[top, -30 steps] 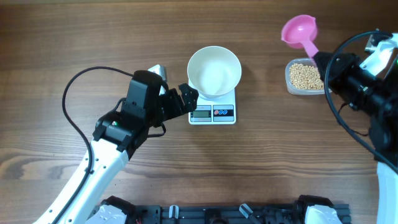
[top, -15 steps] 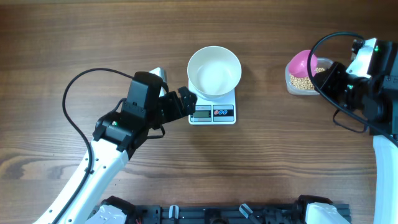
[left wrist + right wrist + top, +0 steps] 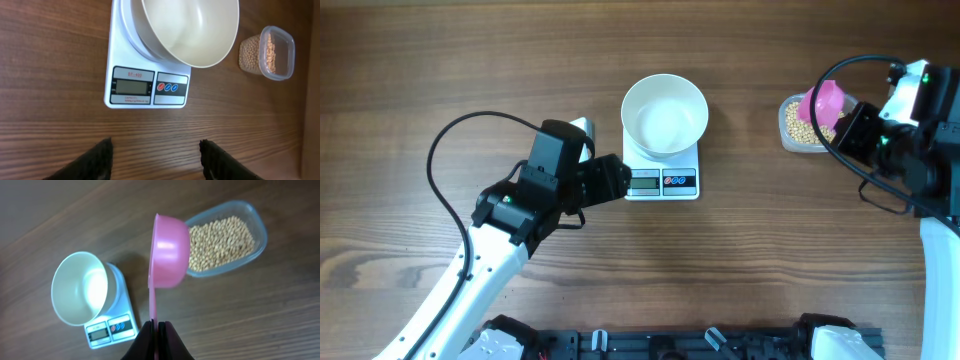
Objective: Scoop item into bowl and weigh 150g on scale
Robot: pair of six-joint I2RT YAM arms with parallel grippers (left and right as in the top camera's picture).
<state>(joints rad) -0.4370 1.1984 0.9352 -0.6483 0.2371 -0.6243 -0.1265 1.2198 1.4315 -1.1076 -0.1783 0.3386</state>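
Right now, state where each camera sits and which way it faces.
Overhead: above the table, looking straight down at the bowl, scale and bean tub; left gripper and right gripper show.
Left wrist: on the left arm, facing the scale's front; the open fingers show at the bottom.
Right wrist: raised, looking down past the pink scoop to the bean tub; the right gripper clamps its handle.
Shared: all show the bowl on the scale.
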